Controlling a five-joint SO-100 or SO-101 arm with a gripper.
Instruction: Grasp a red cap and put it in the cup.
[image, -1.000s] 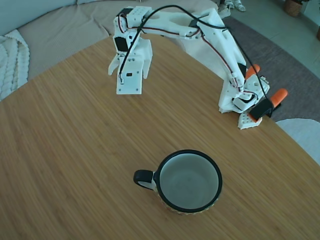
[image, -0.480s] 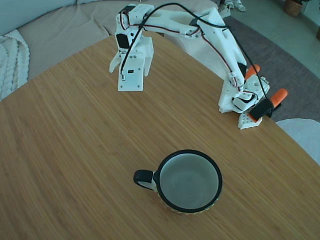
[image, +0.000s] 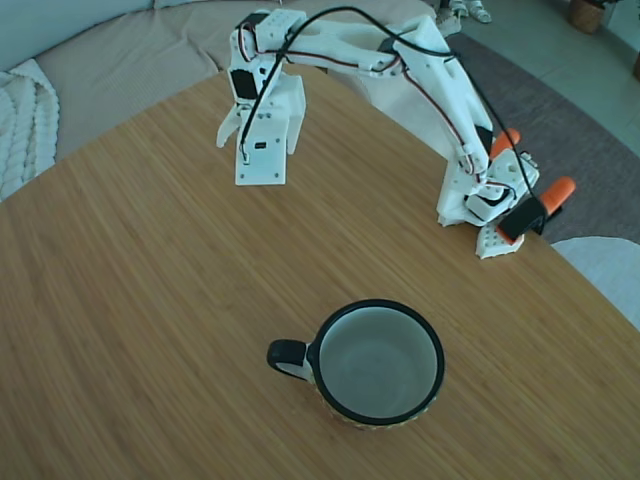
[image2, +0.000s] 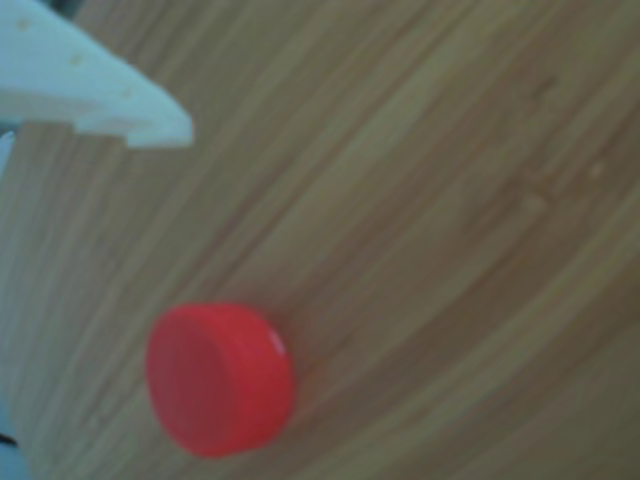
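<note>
Arm (image: 400, 60): white, arched over the far side of the bench (image: 150, 300), jaws pointing down.
Jaws (image: 255, 165): held over the wood, gripping nothing; they stand fully open.
Cap (image2: 220, 380): red, flat on the bench in the other view, apart from the white finger (image2: 100, 100); not visible in the fixed view.
Cup (image: 378, 362): upright near the front edge, well apart from the jaws, nothing visible inside.

Fixed view: soft even daylight, sharp, slightly cool tint, faint shadows under the arm (image: 400, 70) and cup (image: 380, 362), mild wide-angle curve at the edges. Other view: bright but heavily blurred; cap (image2: 220, 380) and table (image2: 450, 200) grain both soft, white finger (image2: 90, 95) washed out.
</note>
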